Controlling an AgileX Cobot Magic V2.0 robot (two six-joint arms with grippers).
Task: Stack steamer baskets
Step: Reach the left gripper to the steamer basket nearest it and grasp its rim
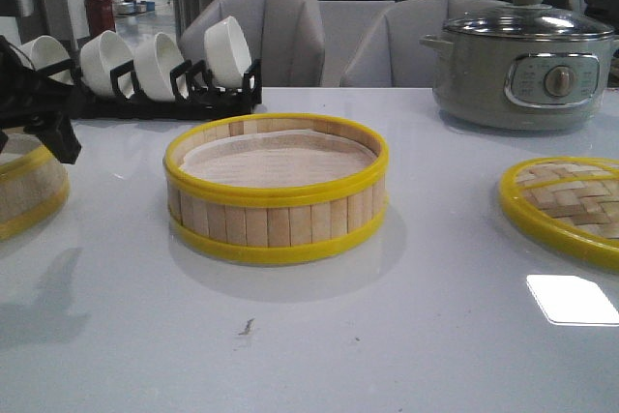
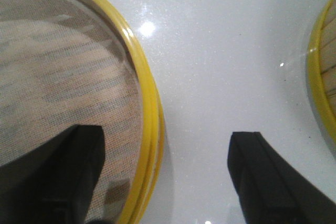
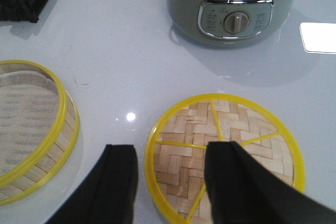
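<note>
The left gripper [image 2: 165, 182] hung with its jaws apart, straddling the yellow rim of the left steamer basket [image 2: 63, 77]: 1 finger over the pale liner inside, the other outside over the bare table [image 2: 220, 51]. That wall ran between the fingers, so closing there would likely pinch it. The second steamer basket [image 1: 276, 191] sat at mid-table, toward the right of that gripper and apart from it. The right gripper [image 3: 170, 177] was also spread open, above the woven bamboo lid [image 3: 226, 150], with the grey electric pot [image 3: 231, 3] beyond. No brand or label was legible.
</note>
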